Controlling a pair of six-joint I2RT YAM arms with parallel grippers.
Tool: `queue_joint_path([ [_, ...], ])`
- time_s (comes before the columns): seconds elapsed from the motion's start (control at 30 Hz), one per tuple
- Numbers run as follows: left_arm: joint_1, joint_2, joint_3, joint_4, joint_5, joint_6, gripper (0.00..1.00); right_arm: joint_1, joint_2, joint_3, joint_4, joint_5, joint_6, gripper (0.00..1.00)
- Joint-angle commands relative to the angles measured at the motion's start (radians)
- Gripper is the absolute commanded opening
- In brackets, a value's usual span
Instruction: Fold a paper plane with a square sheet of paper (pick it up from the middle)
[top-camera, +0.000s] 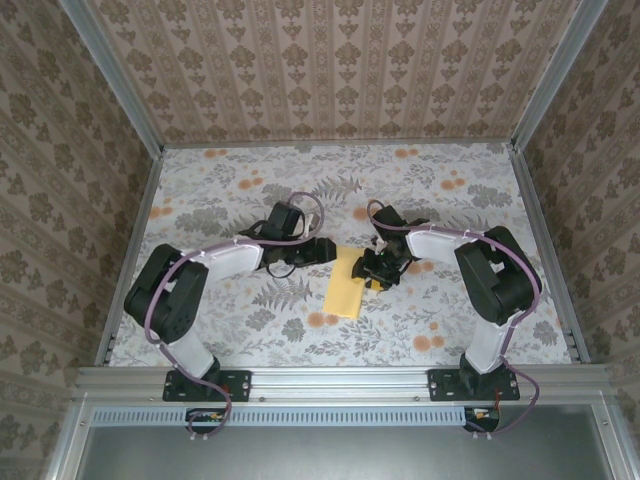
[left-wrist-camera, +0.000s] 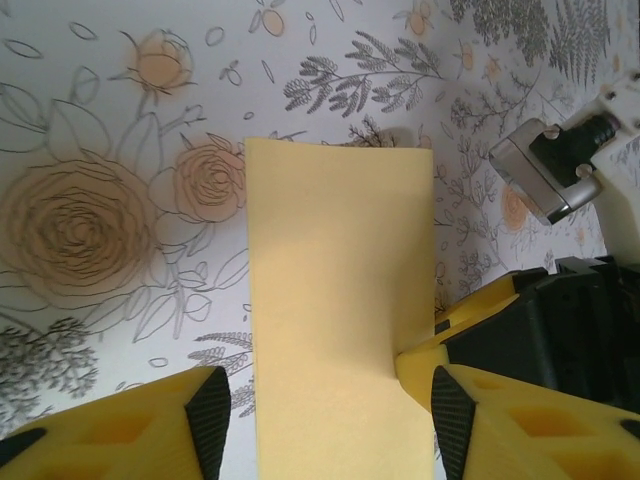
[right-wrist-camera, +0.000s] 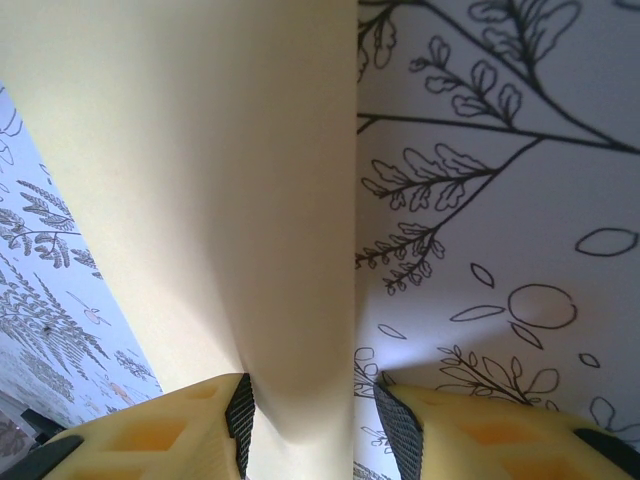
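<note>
Paper (top-camera: 347, 283): pale-yellow rectangle on desk (top-camera: 230, 190).
Left tool (left-wrist-camera: 328, 410): released, straddling the paper's end.
Right tool (right-wrist-camera: 315, 415): released, paper's lifted edge between its fingers.

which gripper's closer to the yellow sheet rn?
Right. Right gripper touches the sheet at its edge, paper between its jaws; left gripper hovers open above one end.

Paper sheet (top-camera: 347, 284) on table (top-camera: 250, 330), between left fingers (left-wrist-camera: 205, 412) and right fingers (right-wrist-camera: 241, 420).
</note>
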Motion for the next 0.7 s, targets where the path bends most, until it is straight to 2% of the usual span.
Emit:
queue_joint_path([
  [0.0, -0.016, 0.033, 0.043, -0.030, 0.041, 0.015, 0.51, -0.007, 0.184, -0.095, -0.029, 0.251, -0.030, 0.46],
  [0.3, -0.061, 0.118, 0.103, -0.043, 0.061, -0.004, 0.32, -0.006, 0.191, -0.100, -0.037, 0.270, -0.037, 0.46],
  [0.67, -0.083, 0.181, 0.124, -0.068, 0.051, -0.016, 0.19, -0.006, 0.202, -0.100, -0.034, 0.275, -0.044, 0.46],
])
